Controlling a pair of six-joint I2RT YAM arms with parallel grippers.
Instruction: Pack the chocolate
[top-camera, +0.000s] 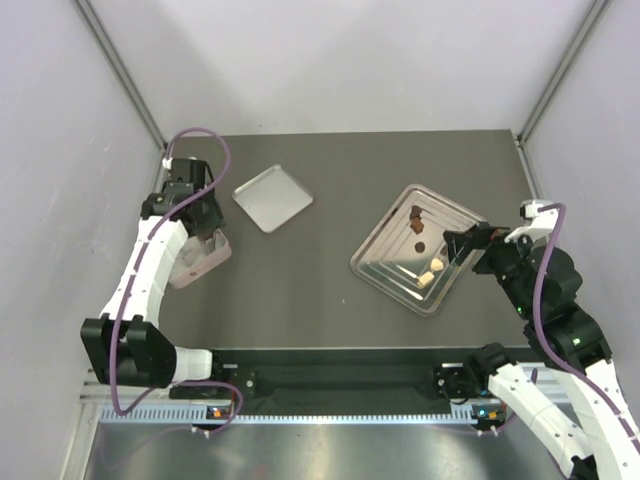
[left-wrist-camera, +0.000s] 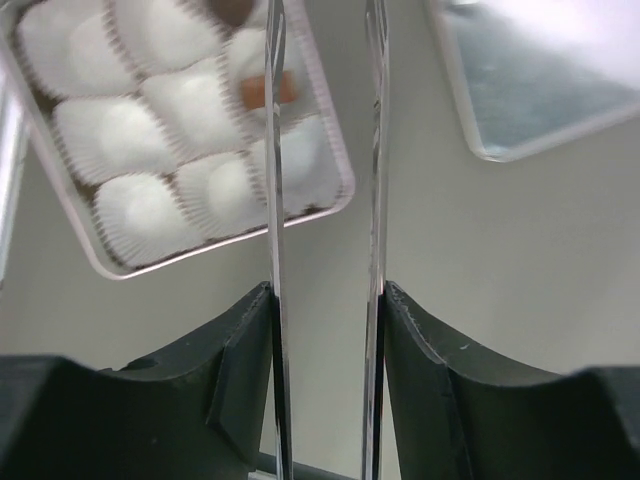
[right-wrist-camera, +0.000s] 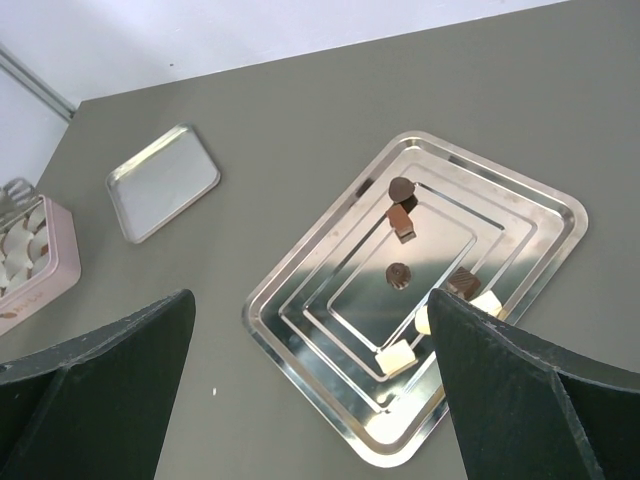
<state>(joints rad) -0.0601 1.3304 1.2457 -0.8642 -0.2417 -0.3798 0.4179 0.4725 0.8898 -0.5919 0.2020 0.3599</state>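
Observation:
The chocolate lies on a stepped silver tray (top-camera: 380, 262) right of centre: dark pieces (right-wrist-camera: 402, 222) toward the far side and cream-white ones (right-wrist-camera: 396, 356) near the front corner. My right gripper (right-wrist-camera: 310, 300) hangs open above the tray's near right side, holding nothing; it also shows in the top view (top-camera: 455, 243). At the left, a pink box (top-camera: 195, 268) holds white paper cups (left-wrist-camera: 110, 130), two with brown pieces (left-wrist-camera: 268, 90) in them. My left gripper (left-wrist-camera: 322, 60) is over the box's right edge, and its thin metal blades stand apart with nothing between them.
A small flat silver lid (top-camera: 272, 197) lies at the back, between the box and the tray. Grey walls and metal frame posts close in the table on three sides. Both arm bases sit along the near edge.

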